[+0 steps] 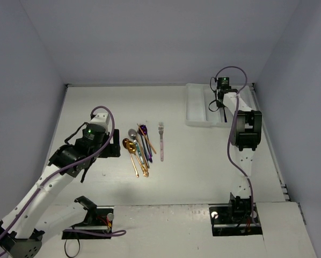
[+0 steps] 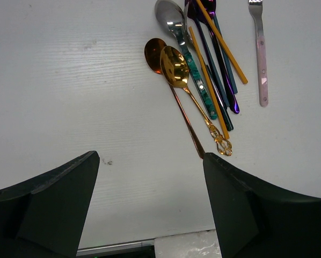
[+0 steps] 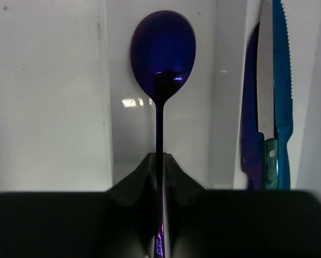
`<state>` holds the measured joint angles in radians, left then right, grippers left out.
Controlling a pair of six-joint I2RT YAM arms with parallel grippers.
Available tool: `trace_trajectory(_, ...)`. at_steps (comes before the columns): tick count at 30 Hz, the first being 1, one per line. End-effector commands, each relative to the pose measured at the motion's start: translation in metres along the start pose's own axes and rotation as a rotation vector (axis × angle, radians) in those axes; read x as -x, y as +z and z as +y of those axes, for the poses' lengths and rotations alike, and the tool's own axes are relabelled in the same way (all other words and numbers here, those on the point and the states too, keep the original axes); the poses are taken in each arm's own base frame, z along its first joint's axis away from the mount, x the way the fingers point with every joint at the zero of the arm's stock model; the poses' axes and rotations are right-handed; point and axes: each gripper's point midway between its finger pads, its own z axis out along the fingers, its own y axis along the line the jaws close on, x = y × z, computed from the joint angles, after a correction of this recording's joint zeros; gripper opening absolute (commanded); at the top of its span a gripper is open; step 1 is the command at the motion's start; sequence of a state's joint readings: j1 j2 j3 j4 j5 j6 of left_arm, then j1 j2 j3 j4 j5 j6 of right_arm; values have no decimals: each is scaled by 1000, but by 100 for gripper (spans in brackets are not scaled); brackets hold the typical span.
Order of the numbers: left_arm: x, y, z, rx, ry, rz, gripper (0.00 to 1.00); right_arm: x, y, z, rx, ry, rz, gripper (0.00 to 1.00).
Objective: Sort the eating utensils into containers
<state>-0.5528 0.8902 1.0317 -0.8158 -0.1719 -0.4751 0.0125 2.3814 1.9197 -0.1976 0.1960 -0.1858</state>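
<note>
Several utensils lie bunched on the table (image 1: 138, 148): in the left wrist view a copper spoon (image 2: 154, 51), a gold spoon (image 2: 174, 65), a silver spoon with teal handle (image 2: 170, 16), purple and gold sticks, and a pink-handled fork (image 2: 262, 59) apart at the right. My left gripper (image 2: 150, 199) is open, high over bare table just short of them. My right gripper (image 3: 160, 161) is opening to let go of a purple spoon (image 3: 162, 48), down in a middle compartment of the white tray (image 1: 195, 110). A blue knife (image 3: 281, 80) and a purple knife (image 3: 252, 107) lie in the compartment to the right.
The tray stands at the table's far right by the back wall. The walls enclose the table on three sides. The right arm (image 1: 245, 129) stretches up the right side. Both arm bases sit at the near edge.
</note>
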Motion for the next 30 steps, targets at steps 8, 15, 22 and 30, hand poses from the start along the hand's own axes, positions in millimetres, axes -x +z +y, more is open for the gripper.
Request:
trace_trajectory(8, 5, 11, -3, 21, -44, 14, 76, 91, -86, -33, -33, 86, -246, 46)
trace_trajectory(15, -2, 32, -3, 79, -70, 71, 73, 92, -209, 58, 157, 63, -366, 43)
trace_trajectory(22, -23, 82, -15, 105, -156, 161, 46, 0, -267, 183, 336, 60, -279, 42)
trace_trajectory(30, -42, 147, -38, 108, -294, 213, 34, -75, -282, 212, 374, 118, -182, 42)
